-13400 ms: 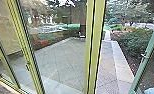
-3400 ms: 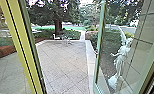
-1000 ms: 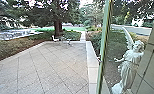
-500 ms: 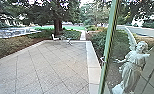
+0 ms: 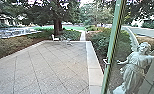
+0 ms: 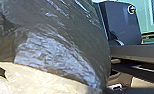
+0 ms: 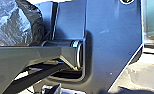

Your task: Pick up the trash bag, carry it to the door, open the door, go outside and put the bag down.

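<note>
We face the paved yard (image 5: 50, 67), door (image 5: 113, 42) open at right.
Left wrist view: our left arm is close by the trash bag (image 6: 65, 32) — either gripper's grip, we cannot tell. Right wrist view: bag beside our dark plate, seemingly.

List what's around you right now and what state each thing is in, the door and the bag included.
Glass door: standing open.
Trash bag: bulging; tied or not, cannot tell.
Winged statue: upright, behind the door's glass.
White patio chair: upright, unoccupied.
</note>
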`<state>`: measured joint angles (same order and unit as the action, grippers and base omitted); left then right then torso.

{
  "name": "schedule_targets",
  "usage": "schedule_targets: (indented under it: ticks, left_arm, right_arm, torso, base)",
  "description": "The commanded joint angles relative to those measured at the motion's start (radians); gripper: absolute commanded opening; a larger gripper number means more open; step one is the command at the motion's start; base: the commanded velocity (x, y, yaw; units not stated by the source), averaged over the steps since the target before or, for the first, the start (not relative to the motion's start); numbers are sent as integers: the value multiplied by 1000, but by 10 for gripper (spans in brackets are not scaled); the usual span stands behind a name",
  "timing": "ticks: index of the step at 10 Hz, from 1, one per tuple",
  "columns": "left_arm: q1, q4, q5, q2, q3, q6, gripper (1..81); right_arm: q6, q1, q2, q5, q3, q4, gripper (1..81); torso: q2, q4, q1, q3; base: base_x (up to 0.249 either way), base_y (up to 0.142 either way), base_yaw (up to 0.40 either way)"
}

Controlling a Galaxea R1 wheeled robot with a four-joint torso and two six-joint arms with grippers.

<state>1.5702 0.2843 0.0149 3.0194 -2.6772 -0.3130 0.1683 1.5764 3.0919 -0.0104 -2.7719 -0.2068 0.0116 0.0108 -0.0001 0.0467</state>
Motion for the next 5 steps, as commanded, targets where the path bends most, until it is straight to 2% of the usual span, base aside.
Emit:
schedule_targets:
  ticks: [1,5]
  left_arm:
    - [-34,-5,-66,-2,7,-3,10]
    - [-34,-5,-66,-2,7,-3,10]
  right_arm:
    - [-1,-43,6,-52,3,1,811]
    - [-1,-43,4,-52,3,1,811]
  torso:
    - [0,0,0,0]
    - [0,0,0,0]
  base:
    - [129,0,0]
    - [138,0,0]
